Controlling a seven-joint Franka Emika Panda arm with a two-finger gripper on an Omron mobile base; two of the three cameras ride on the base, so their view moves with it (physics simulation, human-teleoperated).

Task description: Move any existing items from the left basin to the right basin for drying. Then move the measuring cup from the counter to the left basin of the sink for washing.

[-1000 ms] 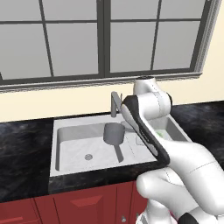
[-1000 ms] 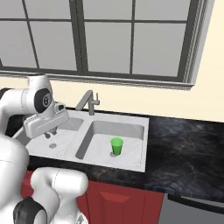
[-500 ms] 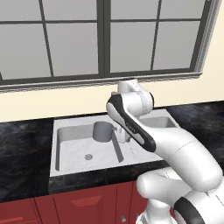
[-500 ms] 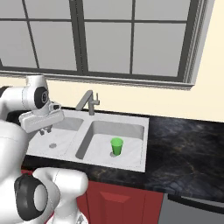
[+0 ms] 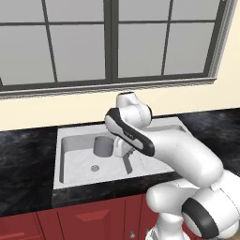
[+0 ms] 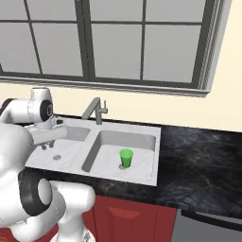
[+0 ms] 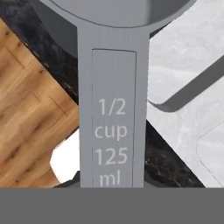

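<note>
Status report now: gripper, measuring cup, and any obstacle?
Gripper shut on measuring cup handle. Cup held over left basin. Green tumbler stands in right basin. Nothing in the way.

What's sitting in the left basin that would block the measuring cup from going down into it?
Nothing visible. The measuring cup, held by its handle in the end effector, hangs over the left basin, whose floor shows just its drain. The green tumbler stands in the right basin.

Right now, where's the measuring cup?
The measuring cup is held by its handle in the shut gripper, over the back of the left basin in the left base view, left of the sink's divider.
</note>
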